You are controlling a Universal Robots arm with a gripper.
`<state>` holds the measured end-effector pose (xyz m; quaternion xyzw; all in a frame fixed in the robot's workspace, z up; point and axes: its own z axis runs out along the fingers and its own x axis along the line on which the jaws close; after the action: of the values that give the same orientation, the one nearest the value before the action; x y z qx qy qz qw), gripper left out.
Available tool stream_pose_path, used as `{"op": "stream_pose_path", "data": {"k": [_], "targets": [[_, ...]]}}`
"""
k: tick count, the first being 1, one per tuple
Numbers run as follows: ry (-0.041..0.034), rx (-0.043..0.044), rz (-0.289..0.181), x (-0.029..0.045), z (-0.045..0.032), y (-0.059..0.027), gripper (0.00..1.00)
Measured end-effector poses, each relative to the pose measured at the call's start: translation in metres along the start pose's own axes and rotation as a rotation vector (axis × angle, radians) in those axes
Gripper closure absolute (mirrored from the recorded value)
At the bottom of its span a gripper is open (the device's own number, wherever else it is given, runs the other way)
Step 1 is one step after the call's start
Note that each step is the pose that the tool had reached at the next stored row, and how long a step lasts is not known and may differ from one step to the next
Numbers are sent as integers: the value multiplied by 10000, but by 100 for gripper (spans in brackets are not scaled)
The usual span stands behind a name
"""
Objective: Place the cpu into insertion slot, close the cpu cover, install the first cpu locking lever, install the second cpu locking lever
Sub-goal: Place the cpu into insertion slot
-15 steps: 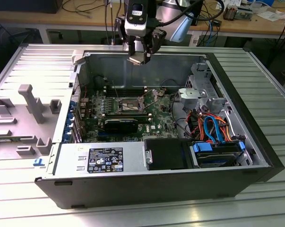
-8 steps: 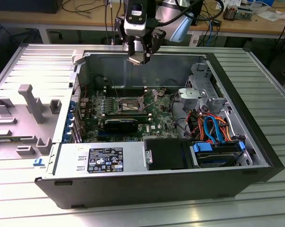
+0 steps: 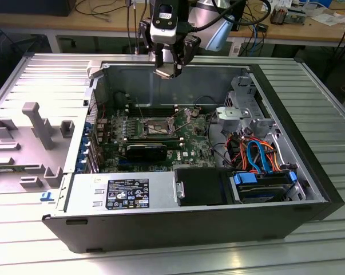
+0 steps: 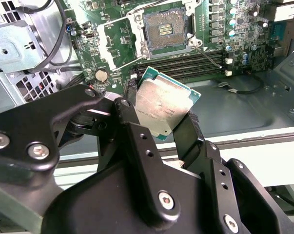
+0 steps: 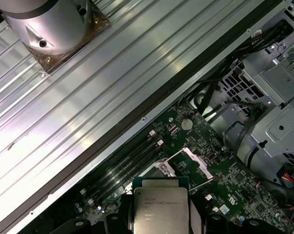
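My gripper (image 3: 168,70) hangs high over the back wall of the open computer case (image 3: 75,166), shut on the cpu (image 3: 167,71). In both wrist views the cpu (image 4: 164,107) (image 5: 160,207) is a flat square chip with a silvery top, pinched by its edges between the black fingers (image 4: 190,131). Well below it on the green motherboard lies the open insertion slot (image 4: 165,30) (image 3: 155,125), its dark contact field bare. The cpu cover (image 4: 109,43) stands swung back beside the slot. Thin wire levers (image 4: 208,54) stick out from the socket.
Memory sticks (image 4: 186,61) run along the slot's side. A metal drive cage (image 3: 241,112) with orange and blue cables (image 3: 255,154) fills the exterior view's right. A power supply (image 3: 121,192) sits at the front. A grey fixture plate (image 3: 29,137) lies outside the case on the exterior view's left.
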<state>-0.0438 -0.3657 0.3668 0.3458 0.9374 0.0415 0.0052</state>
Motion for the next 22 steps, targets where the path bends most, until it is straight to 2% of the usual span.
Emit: {"op": "stream_pose_path", "data": {"k": [3, 8, 11, 16, 22], "targets": [[-9, 1, 80, 0, 0, 0, 45], [-61, -8, 725, -16, 1, -19, 45], [-66, -10, 778, -42, 5, -50, 45], [-132, -23, 1602, -45, 30, -54, 45], [-129, -17, 1649, -44, 34, -54, 45]]}}
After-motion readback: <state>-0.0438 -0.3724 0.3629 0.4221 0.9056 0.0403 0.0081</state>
